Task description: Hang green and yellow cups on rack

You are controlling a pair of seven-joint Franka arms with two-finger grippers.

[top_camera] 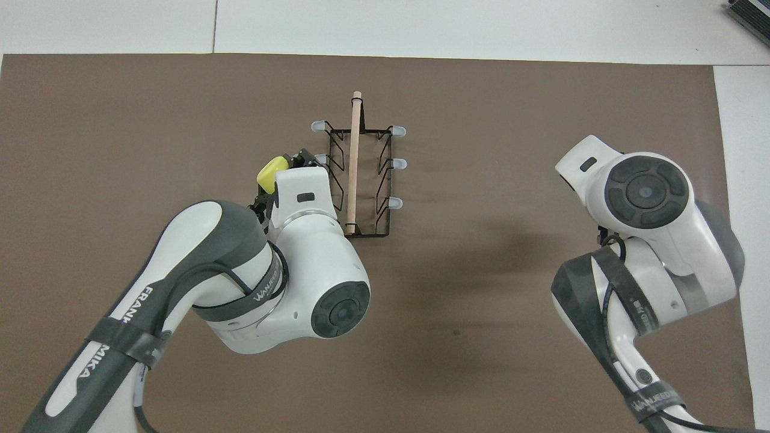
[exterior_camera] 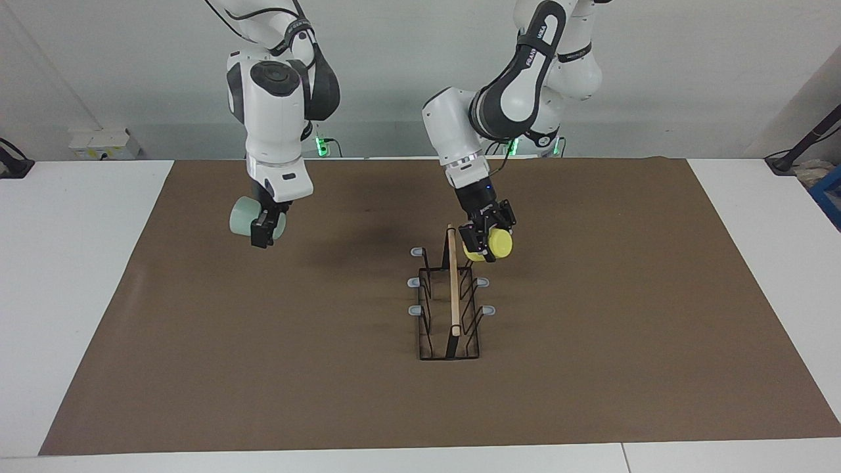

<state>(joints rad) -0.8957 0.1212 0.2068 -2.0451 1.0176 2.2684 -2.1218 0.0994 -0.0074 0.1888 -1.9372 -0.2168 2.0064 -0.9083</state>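
Right now I have my left gripper clamped on the yellow cup, up in the air over the rack, just at the capped prong nearest the robots on the left arm's side; I cannot tell whether the cup touches that prong. From overhead, the cup peeks out beside the wrist, tilted, with the gripper itself mostly hidden under the arm. My right gripper is closed on the mint green cup, which lies sideways in the fingers, hanging over bare mat toward the right arm's end of the table, well apart from the rack. In the overhead view that cup is hidden under the arm's wrist.

Out from there, the rack stands near the middle of the mat, black wire with its light wooden rod running along the top, and grey caps tipping the prongs to either side. No cup sits on any prong.

Underneath is a brown mat spread over a white table. A pale grey wall backs the robots, with a white socket box at its foot and a green light glowing by the right arm's base.
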